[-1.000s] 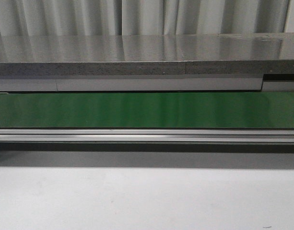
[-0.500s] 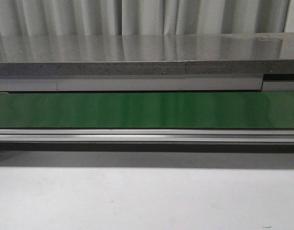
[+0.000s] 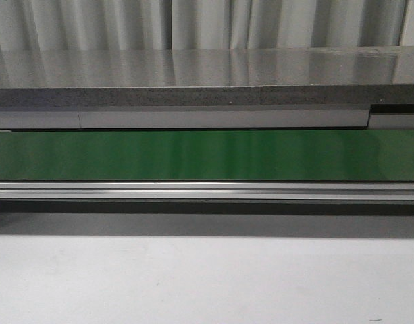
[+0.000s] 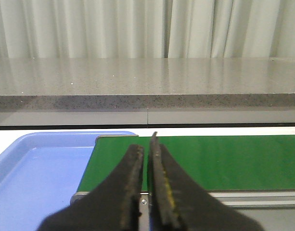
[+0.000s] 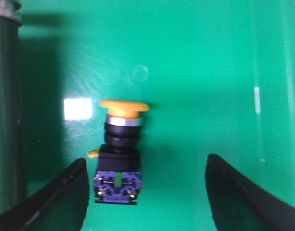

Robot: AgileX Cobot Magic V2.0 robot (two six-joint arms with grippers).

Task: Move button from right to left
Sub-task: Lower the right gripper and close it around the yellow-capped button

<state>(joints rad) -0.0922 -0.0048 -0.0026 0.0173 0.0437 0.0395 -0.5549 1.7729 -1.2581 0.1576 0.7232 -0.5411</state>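
Observation:
In the right wrist view the button (image 5: 119,154) lies on its side on a green surface (image 5: 195,82), with its yellow-orange cap, black body and blue terminal end with a small green mark. My right gripper (image 5: 146,166) is open, its two dark fingers on either side of the button, which sits close to one finger (image 5: 65,192) and apart from the other. In the left wrist view my left gripper (image 4: 146,151) is shut and empty, held above the end of the green belt (image 4: 224,161). No gripper or button shows in the front view.
A blue tray (image 4: 36,168) lies beside the end of the green belt in the left wrist view. A grey stone counter (image 3: 193,77) and curtains stand behind the belt (image 3: 207,155). A white table surface (image 3: 207,283) lies in front. A dark post (image 5: 5,110) stands beside the button.

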